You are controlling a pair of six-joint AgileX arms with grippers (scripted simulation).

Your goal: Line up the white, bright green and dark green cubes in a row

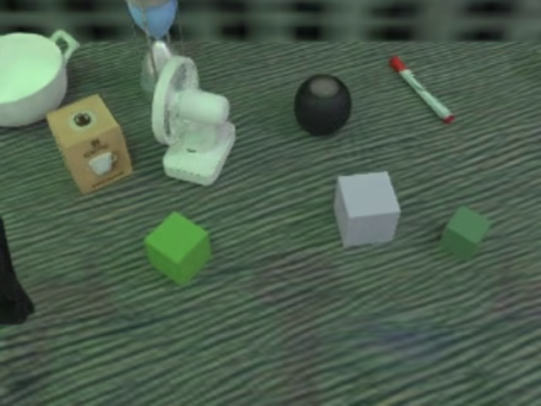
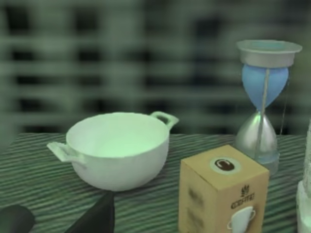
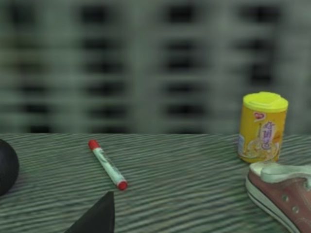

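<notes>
from above we see the three cubes scattered, not yet in a row: bright green cube [image 1: 177, 246] at left, white cube [image 1: 366, 208] right of centre, dark green cube [image 1: 465, 232] to its right. our left gripper [image 1: 10, 292] sits parked at the left edge, and we cannot tell its fingers' state. the left wrist view adds only the bowl [image 2: 116, 148] and cardboard box [image 2: 222, 194], while the right wrist view alone shows a yellow can [image 3: 263, 127] and a shoe [image 3: 284, 191].

White cube [image 1: 367, 208], bright green cube [image 1: 177, 246], dark green cube [image 1: 465, 232]: plain, matt. Tabletop [image 1: 279, 338]: ridged, woven-looking cloth texture. Box [image 1: 89, 143]: matt cardboard. Pot [image 2: 118, 149]: smooth, faint sheen. Hourglass [image 2: 265, 97]: glassy bulbs, glossy. Shoe [image 3: 284, 191]: canvas, rubber sole.
</notes>
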